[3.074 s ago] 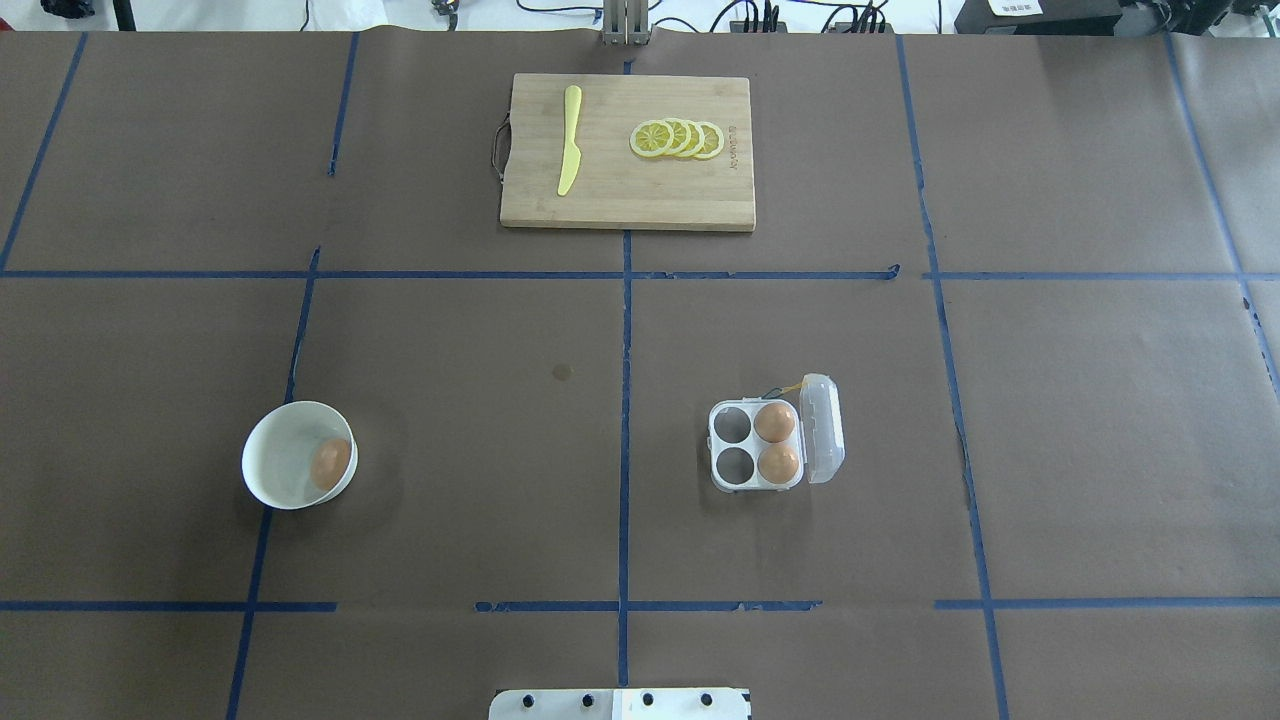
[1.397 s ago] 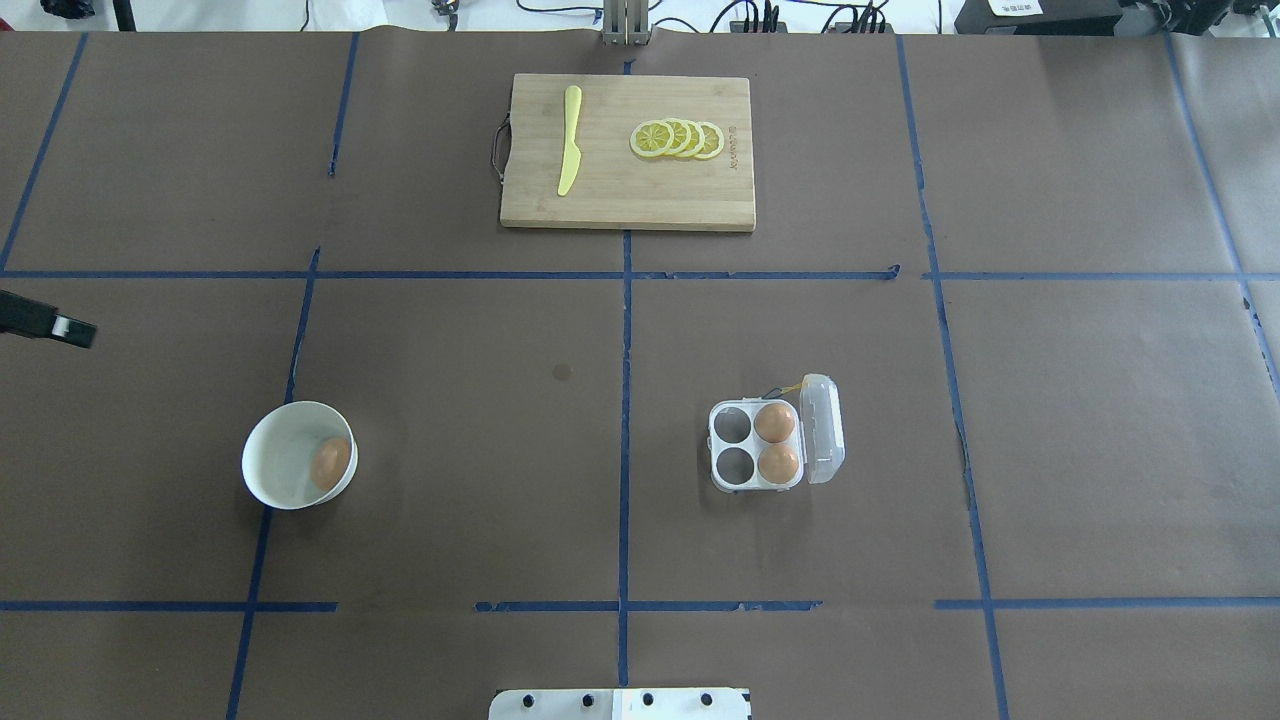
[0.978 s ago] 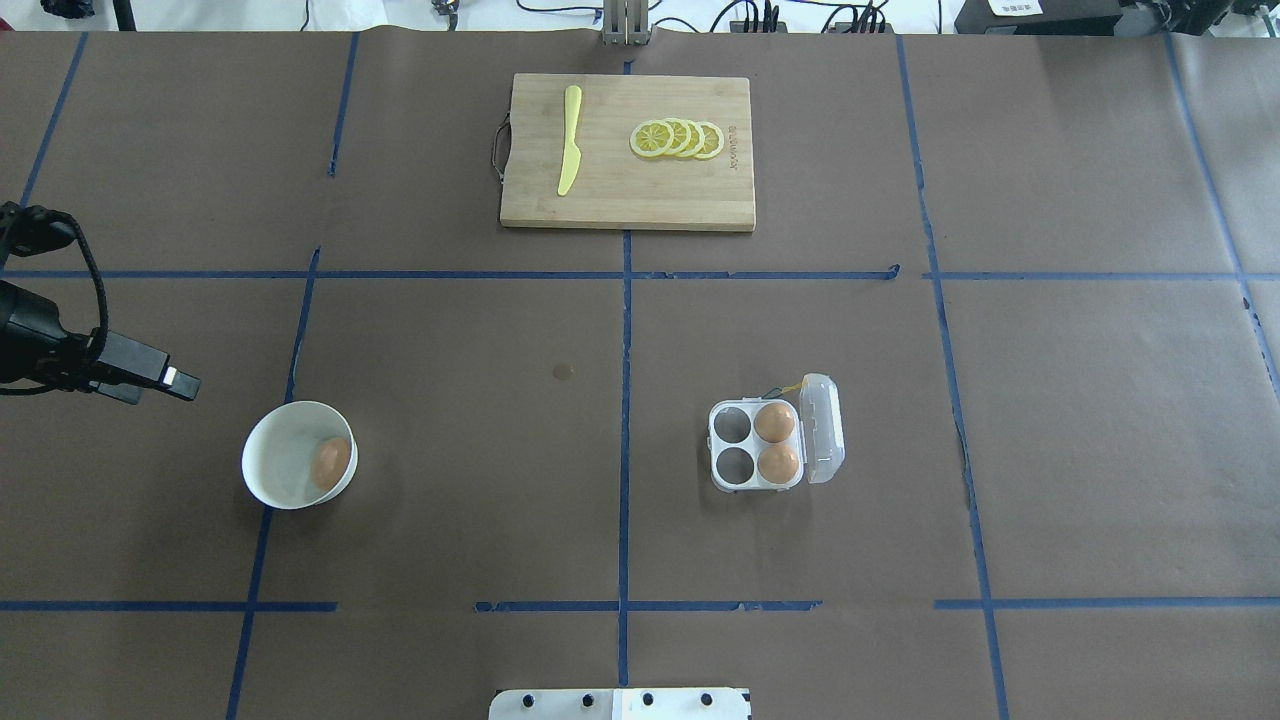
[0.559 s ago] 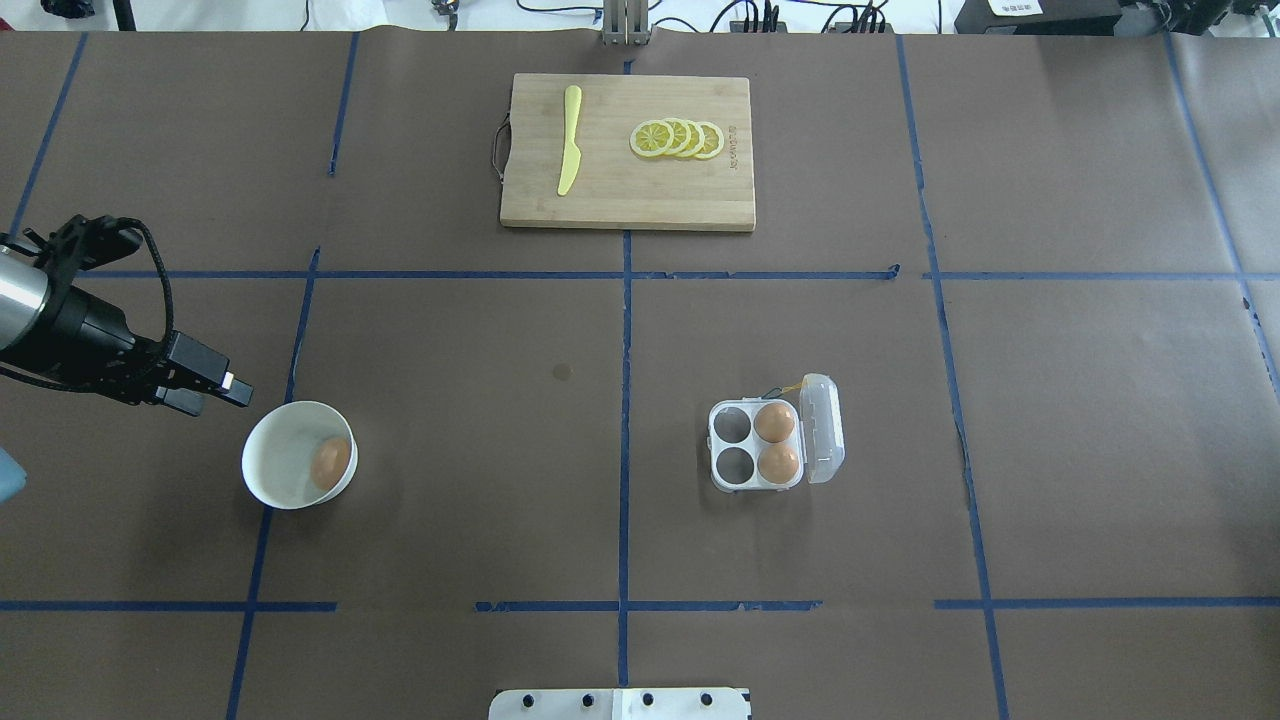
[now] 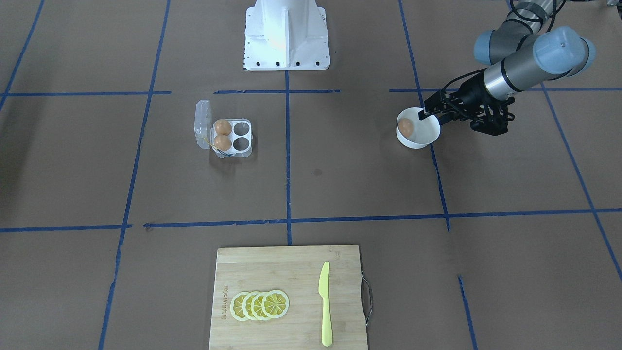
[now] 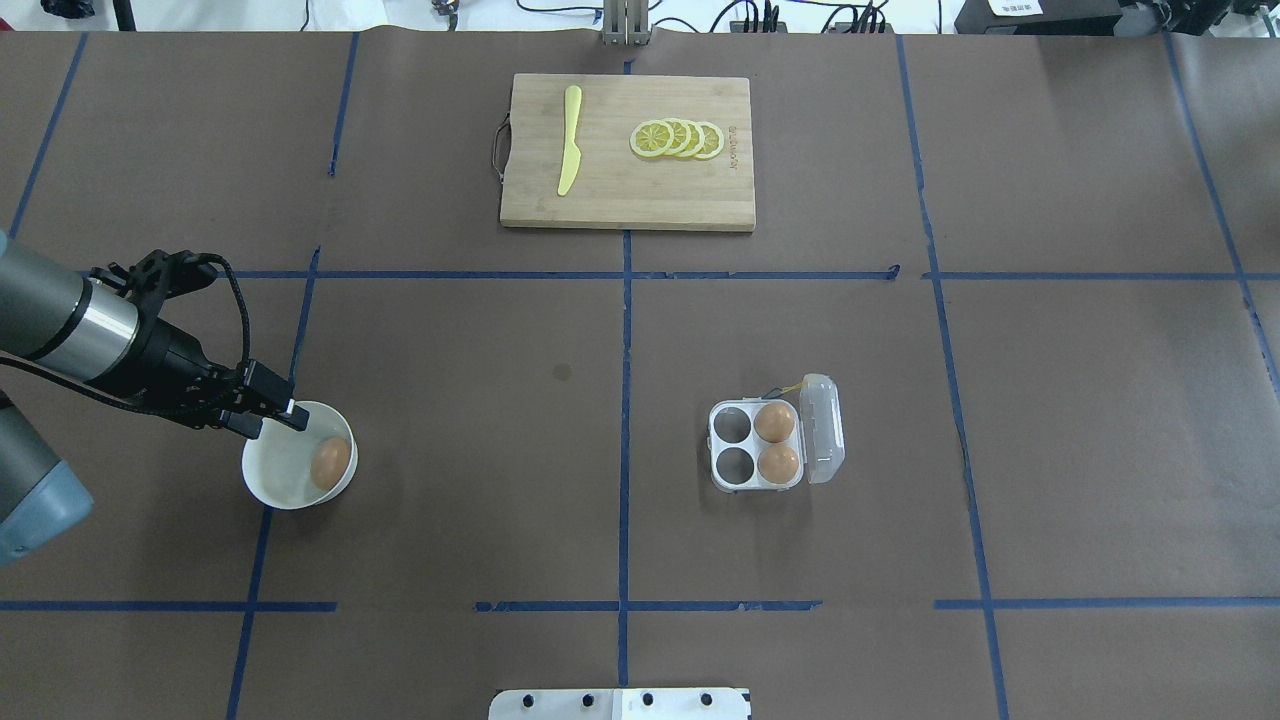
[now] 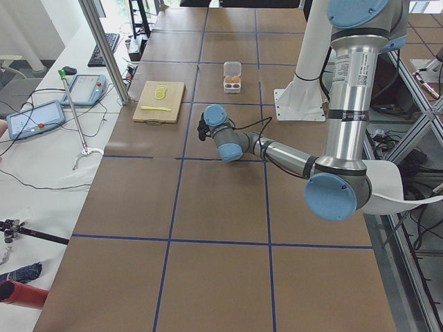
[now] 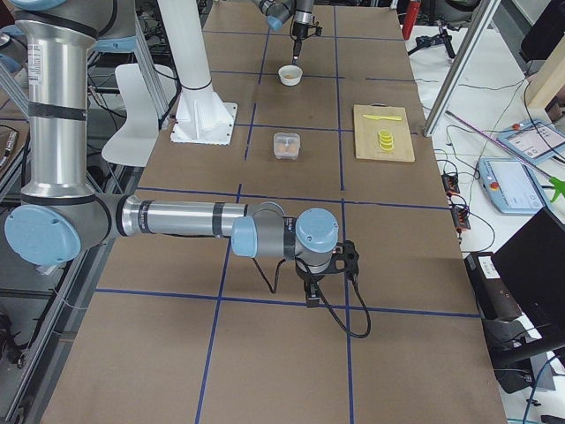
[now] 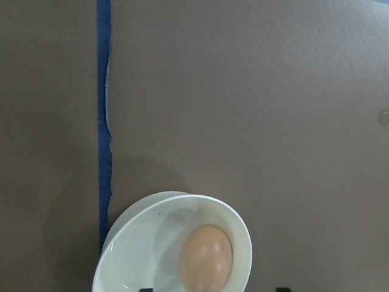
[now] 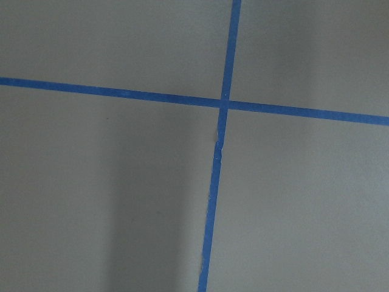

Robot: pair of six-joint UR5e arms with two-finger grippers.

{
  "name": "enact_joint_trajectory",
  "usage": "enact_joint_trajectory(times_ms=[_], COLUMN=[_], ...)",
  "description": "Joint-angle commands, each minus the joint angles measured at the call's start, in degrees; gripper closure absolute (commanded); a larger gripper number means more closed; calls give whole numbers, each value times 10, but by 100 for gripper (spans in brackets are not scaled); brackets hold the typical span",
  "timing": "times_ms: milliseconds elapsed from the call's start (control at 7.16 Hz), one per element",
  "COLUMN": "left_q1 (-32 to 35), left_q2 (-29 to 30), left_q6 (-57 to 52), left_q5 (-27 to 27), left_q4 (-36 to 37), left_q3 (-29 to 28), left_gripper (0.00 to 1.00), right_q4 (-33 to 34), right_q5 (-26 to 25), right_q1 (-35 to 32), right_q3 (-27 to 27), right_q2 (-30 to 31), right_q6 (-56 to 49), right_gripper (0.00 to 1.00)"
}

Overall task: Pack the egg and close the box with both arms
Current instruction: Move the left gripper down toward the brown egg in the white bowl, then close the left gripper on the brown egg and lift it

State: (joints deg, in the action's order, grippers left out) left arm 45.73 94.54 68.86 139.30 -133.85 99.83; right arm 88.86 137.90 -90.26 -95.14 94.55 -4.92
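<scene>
The egg [image 6: 331, 463] lies in the white bowl [image 6: 268, 475], on the side nearer the box [image 6: 737, 446], which sits well apart with its lid open. I'd centre the left gripper [image 6: 278, 421] over the egg before lowering, clear of the rim. Its jaws stand wide apart, holding nothing. Whether the right gripper [image 8: 312, 299] is open, I cannot tell.

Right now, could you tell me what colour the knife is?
Pale yellow; the knife shows best in the overhead view.

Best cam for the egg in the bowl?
Left wrist: egg close and unobstructed in the white bowl. Overhead and front-facing show it small, near the left gripper; side views don't resolve it.
</scene>
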Motion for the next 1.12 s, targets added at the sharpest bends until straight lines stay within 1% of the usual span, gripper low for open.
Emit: enact_joint_trajectory(times_ms=[0,140,419,699,978], left_q1=[-13,-21,-36,-48,-48], left_q2=[14,14,14,15,31], left_q6=[1,2,3,7,6], left_q5=[-10,-23,-25,-39,-40], left_q4=[0,0,-1,-1,1], left_q3=[-17,-21,-28,-31,-45], left_gripper=[29,29,29,29,30], right_q4=[0,0,0,0,0], right_q5=[0,0,0,0,0], right_q1=[0,0,0,0,0], right_q3=[0,0,0,0,0], right_q2=[0,0,0,0,0], right_q6=[0,0,0,0,-1], right_gripper=[0,0,0,0,0])
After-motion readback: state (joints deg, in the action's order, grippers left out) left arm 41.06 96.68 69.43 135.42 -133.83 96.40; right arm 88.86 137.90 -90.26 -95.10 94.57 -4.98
